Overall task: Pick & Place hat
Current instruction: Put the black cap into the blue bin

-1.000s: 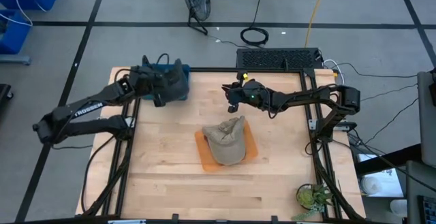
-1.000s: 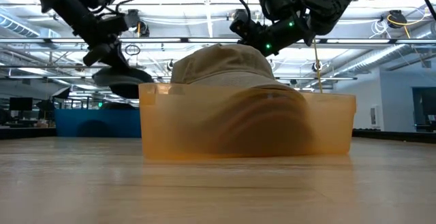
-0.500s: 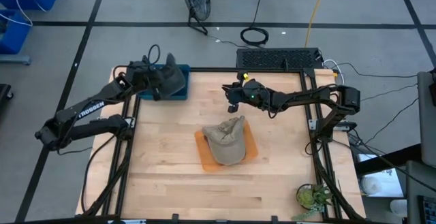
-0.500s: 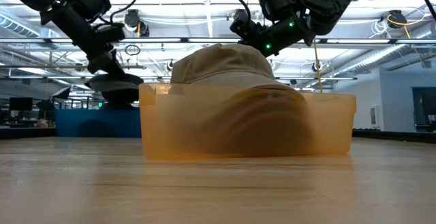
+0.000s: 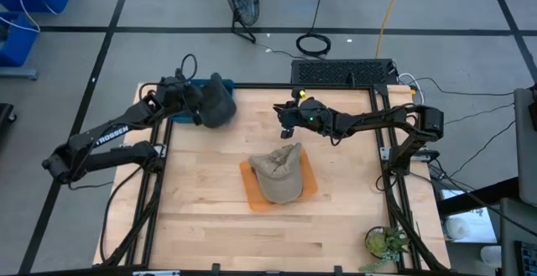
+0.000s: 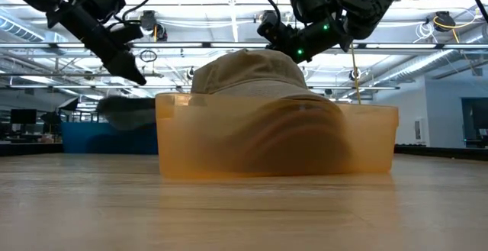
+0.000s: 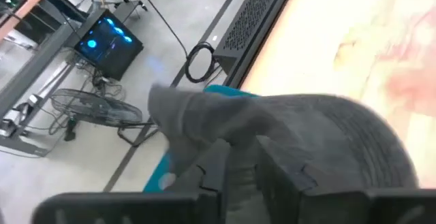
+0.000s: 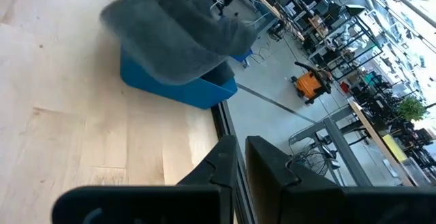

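Note:
A grey hat (image 5: 218, 104) (image 7: 327, 135) is over a blue bin (image 5: 200, 83) (image 8: 177, 88) at the table's far left corner. In the low view the grey hat (image 6: 126, 112) is blurred and sits a little below my left gripper (image 6: 136, 74) (image 5: 199, 110), apart from it. The left gripper's fingers (image 7: 242, 149) stand slightly open with nothing between them. A tan hat (image 5: 277, 171) (image 6: 248, 72) lies crown up in an orange tray (image 5: 252, 196) at mid-table. My right gripper (image 5: 285, 127) (image 8: 238, 146) hangs shut above the tray's far side.
A small green plant (image 5: 382, 242) stands at the table's near right corner. A black perforated box (image 5: 344, 70) sits just past the far edge. Bare wood (image 5: 210, 226) stretches across the near half of the table.
My left gripper has swung a little toward the table's far edge and rolled at the wrist. The grey hat hung right under its fingers. It has now come away from them and dropped lower over the blue bin.

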Controlling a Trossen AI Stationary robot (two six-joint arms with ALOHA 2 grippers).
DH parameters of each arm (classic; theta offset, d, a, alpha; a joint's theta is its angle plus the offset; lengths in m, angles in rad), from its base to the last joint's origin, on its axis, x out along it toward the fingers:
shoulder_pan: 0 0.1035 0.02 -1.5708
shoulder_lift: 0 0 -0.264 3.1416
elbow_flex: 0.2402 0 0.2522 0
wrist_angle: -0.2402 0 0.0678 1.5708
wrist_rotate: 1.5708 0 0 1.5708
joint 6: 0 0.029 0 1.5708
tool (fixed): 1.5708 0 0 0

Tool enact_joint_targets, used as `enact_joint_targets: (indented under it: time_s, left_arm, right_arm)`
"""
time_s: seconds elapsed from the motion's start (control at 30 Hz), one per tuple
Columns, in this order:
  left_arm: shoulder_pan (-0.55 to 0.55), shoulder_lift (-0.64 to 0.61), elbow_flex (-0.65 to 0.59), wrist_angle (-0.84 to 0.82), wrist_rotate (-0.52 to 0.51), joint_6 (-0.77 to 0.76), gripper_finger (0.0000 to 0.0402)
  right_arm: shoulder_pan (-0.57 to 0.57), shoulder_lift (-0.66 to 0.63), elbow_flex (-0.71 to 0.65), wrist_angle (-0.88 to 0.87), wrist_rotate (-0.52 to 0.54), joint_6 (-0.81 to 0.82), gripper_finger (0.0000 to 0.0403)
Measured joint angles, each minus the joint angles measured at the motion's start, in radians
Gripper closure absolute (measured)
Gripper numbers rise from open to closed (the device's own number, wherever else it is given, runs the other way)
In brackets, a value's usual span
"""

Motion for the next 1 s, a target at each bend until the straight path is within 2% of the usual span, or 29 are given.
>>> enact_joint_targets:
  time_s: [0.3, 0.37, 0.5, 0.57, 0.63, 0.8, 0.9, 1.0]
  left_arm:
    - [-0.084, 0.000, 0.000, 0.055, -0.002, -0.021, 0.0254]
    - [-0.115, 0.000, 0.000, 0.081, 0.041, -0.033, 0.0242]
    - [-0.217, 0.000, 0.000, 0.138, 0.193, -0.083, 0.0225]
    - [-0.291, 0.002, 0.000, 0.155, 0.199, -0.088, 0.0223]
    - [-0.378, 0.019, 0.000, 0.156, 0.138, -0.049, 0.0224]
    - [-0.569, 0.119, 0.000, 0.148, -0.132, 0.018, 0.0240]
    - [-0.630, 0.208, 0.000, 0.145, -0.251, 0.016, 0.0244]
    - [-0.655, 0.290, 0.000, 0.157, -0.322, -0.008, 0.0234]
  right_arm:
    - [-0.021, 0.000, 0.000, 0.000, -0.076, 0.023, 0.0383]
    - [-0.026, 0.000, 0.000, 0.000, -0.076, 0.024, 0.0383]
    - [-0.029, 0.000, 0.000, 0.003, -0.076, 0.024, 0.0383]
    - [-0.030, 0.000, 0.000, 0.013, -0.076, 0.025, 0.0383]
    - [-0.031, 0.000, 0.000, 0.027, -0.077, 0.025, 0.0383]
    - [-0.032, 0.000, 0.000, 0.038, -0.077, 0.024, 0.0383]
    - [-0.032, 0.000, 0.000, 0.050, -0.077, 0.014, 0.0382]
    - [-0.033, 0.000, 0.000, 0.058, -0.077, -0.001, 0.0383]
